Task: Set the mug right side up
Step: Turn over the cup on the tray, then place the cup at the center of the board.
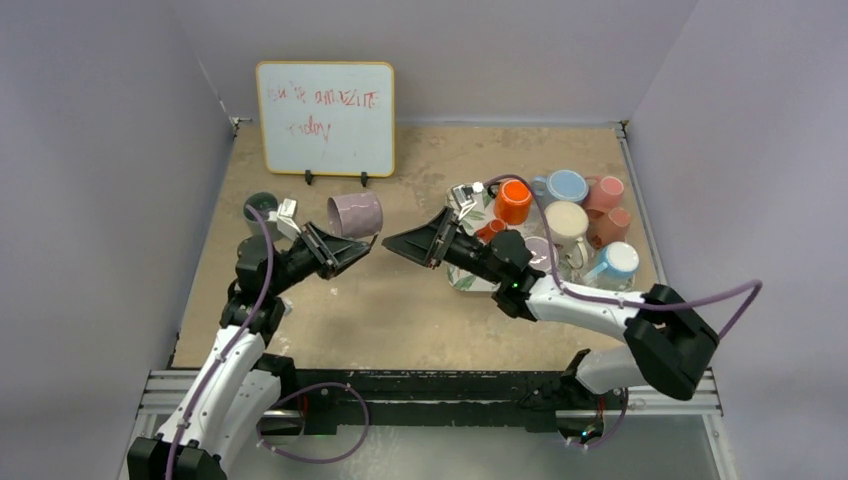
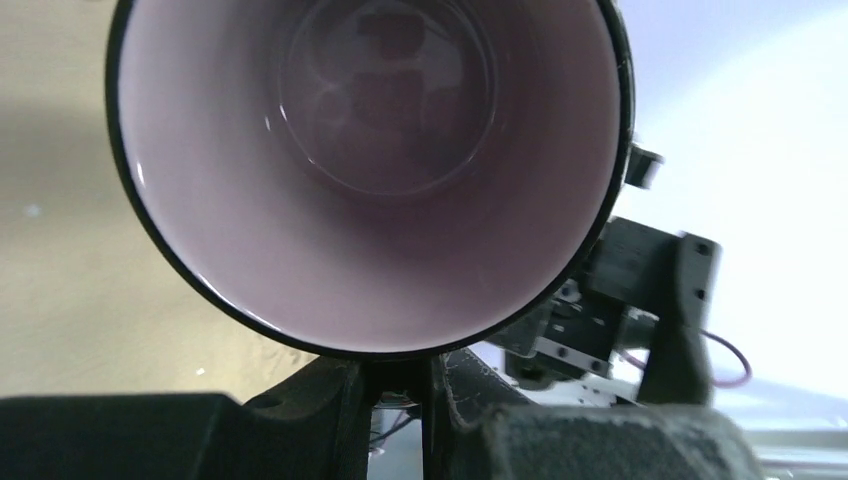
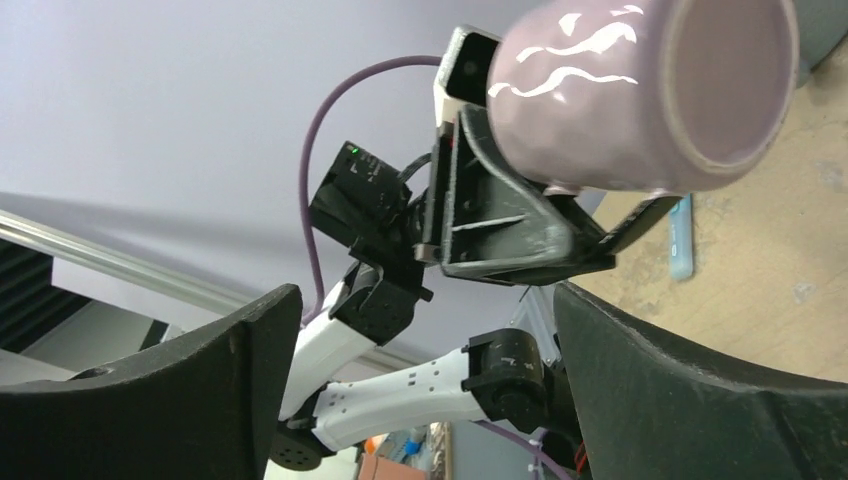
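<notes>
The lilac mug point(image 1: 355, 213) hangs on its side above the table, its mouth turned left and its base turned right. My left gripper point(image 1: 362, 246) is shut on it from below, seemingly at the handle. The left wrist view looks straight into the mug's pale inside point(image 2: 370, 170), with the left gripper point(image 2: 395, 375) pinched under the dark rim. My right gripper point(image 1: 398, 243) stands open just right of the mug, touching nothing. In the right wrist view the mug point(image 3: 640, 100) sits above the left gripper point(image 3: 520, 230), and the right gripper point(image 3: 425, 300) is spread wide and empty.
A whiteboard point(image 1: 325, 118) stands at the back. A tray point(image 1: 468, 284) at the right holds several mugs, among them an orange one point(image 1: 513, 202), a blue one point(image 1: 567, 186) and a cream one point(image 1: 566, 225). A dark cup point(image 1: 262, 207) stands at the left. Walls close both sides.
</notes>
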Available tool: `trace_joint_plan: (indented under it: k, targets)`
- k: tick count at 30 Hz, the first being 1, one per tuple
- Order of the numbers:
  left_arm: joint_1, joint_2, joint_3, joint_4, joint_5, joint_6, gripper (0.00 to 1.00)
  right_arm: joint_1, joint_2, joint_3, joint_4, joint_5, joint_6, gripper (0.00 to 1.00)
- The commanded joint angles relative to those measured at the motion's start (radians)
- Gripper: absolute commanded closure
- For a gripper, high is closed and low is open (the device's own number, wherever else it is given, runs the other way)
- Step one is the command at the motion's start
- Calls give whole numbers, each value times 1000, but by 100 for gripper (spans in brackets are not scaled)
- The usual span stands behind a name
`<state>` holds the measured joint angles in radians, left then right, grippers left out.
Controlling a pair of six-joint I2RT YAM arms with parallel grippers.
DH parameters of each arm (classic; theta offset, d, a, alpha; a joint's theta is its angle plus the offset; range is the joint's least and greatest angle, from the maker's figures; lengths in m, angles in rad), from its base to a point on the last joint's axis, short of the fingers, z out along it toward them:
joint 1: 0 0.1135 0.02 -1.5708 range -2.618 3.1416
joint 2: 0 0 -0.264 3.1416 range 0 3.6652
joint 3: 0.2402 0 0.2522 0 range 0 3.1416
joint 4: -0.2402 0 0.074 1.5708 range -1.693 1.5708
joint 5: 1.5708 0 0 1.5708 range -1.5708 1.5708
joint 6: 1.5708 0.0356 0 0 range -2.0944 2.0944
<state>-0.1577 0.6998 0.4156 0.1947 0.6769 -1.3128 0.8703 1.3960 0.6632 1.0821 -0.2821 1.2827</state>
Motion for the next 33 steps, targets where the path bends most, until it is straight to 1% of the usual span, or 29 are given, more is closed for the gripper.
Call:
trace_joint_plan:
  k: [1, 5, 7, 10, 12, 14, 16, 21, 27, 29, 33]
  targets:
    - [3, -42, 114, -146, -106, 189, 100, 4, -119, -13, -136, 65, -124, 1]
    - [3, -26, 222, -423, -241, 344, 100, 4, -215, -11, -252, 119, -208, 1]
    - [3, 1, 262, -503, -315, 418, 100, 4, -257, -15, -304, 137, -230, 1]
    - [3, 95, 358, -641, -383, 540, 100, 4, -315, -24, -355, 166, -269, 1]
    - [3, 162, 395, -713, -438, 602, 100, 3, -351, -22, -395, 181, -300, 1]
    - [3, 216, 418, -730, -524, 644, 100, 4, -384, -20, -436, 182, -324, 1]
    - [3, 254, 440, -720, -598, 656, 100, 4, -417, -19, -473, 181, -343, 1]
    - [1, 401, 534, -685, -723, 646, 100, 4, -477, -32, -511, 198, -374, 1]
    - [-3, 597, 609, -601, -879, 644, 100, 3, -519, -14, -584, 175, -404, 1]
    - [-5, 663, 623, -565, -921, 651, 100, 4, -540, -17, -604, 178, -412, 1]
    - [-7, 735, 655, -538, -957, 661, 100, 3, -588, -29, -648, 202, -429, 1]
